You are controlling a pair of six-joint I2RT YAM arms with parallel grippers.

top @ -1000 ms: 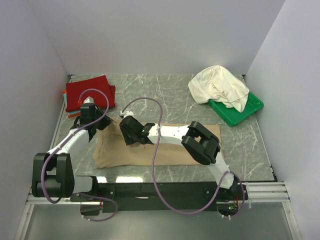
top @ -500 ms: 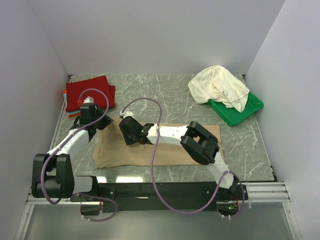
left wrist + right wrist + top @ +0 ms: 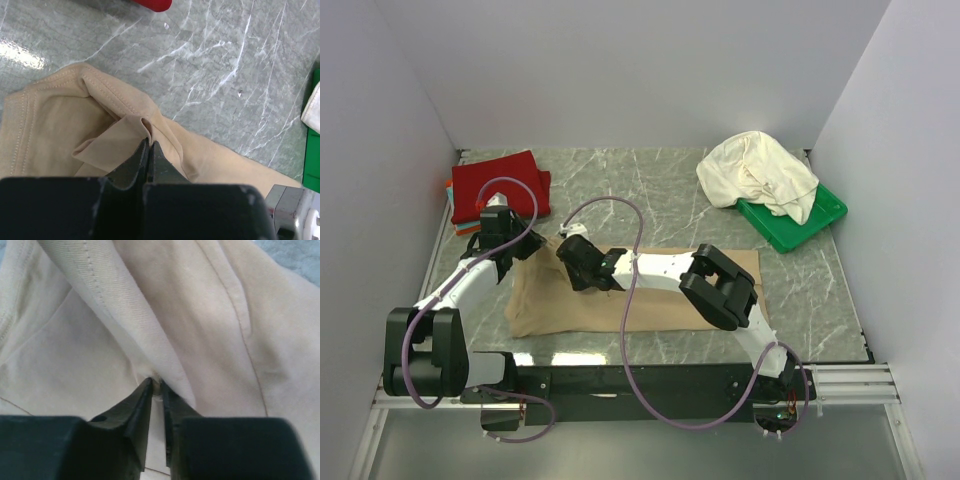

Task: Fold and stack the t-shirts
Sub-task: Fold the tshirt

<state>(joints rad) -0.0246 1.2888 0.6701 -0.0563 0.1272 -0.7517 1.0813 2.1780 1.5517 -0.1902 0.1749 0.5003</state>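
Observation:
A tan t-shirt [image 3: 650, 300] lies spread across the near middle of the table. My left gripper [image 3: 517, 262] is at its left end, shut on a raised fold of the tan cloth [image 3: 145, 125] near the hemmed edge. Just to the right, my right gripper [image 3: 576, 272] has its jaws pinched on another ridge of the tan t-shirt [image 3: 150, 340], with cloth caught between the tips [image 3: 156, 384]. A folded deep red t-shirt [image 3: 498, 185] sits at the back left on thin orange and teal ones [image 3: 451, 200]. A crumpled cream-white t-shirt [image 3: 757, 172] is at the back right.
A green plastic tray [image 3: 810, 222] lies under the cream-white shirt at the back right. White walls close in the table on the left, back and right. Purple cables loop above both arms.
My right gripper's jaws have drawn together onto the tan fold. The left arm has not moved.

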